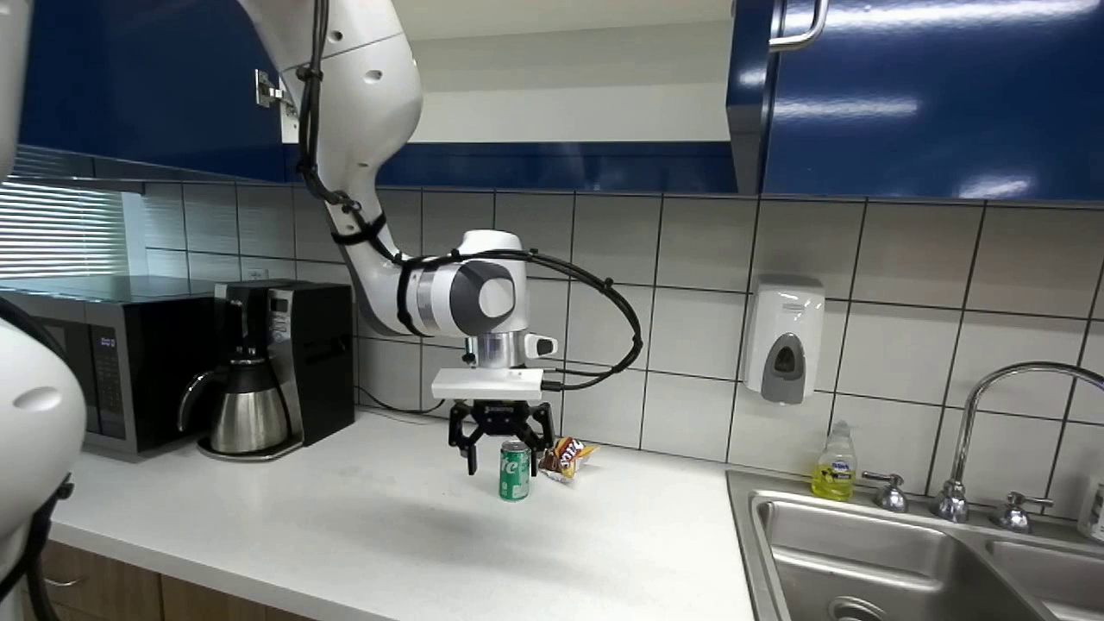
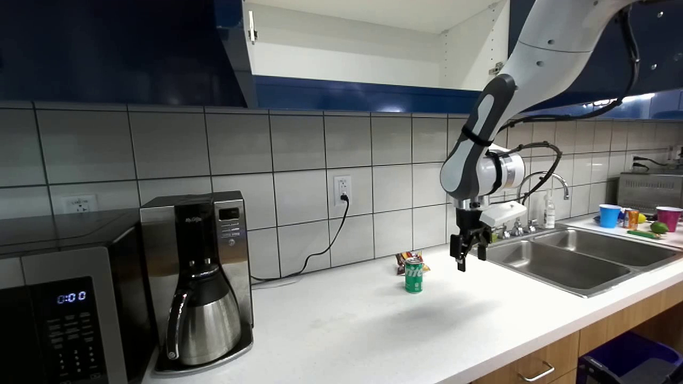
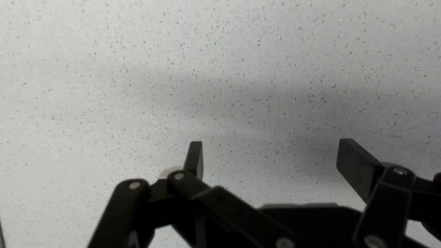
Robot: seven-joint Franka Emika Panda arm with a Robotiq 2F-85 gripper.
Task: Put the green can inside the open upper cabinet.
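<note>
The green can [image 1: 514,473] stands upright on the white counter, beside a snack bag. It also shows in an exterior view [image 2: 413,276]. The open upper cabinet [image 1: 569,114] is above the counter, with white inner walls, and shows in an exterior view [image 2: 341,50] too. My gripper [image 1: 503,467] points down above the counter, open and empty. In an exterior view the gripper [image 2: 470,258] is apart from the can, on the sink side. In the wrist view its fingers [image 3: 270,153] are spread over bare counter. The can is out of the wrist view.
The snack bag [image 1: 566,458] lies by the tiled wall. A coffee maker [image 2: 197,288] and microwave [image 2: 69,309] stand at one end of the counter. A steel sink [image 1: 862,543] with a faucet is at the other. Blue cabinet doors [image 1: 931,103] flank the opening.
</note>
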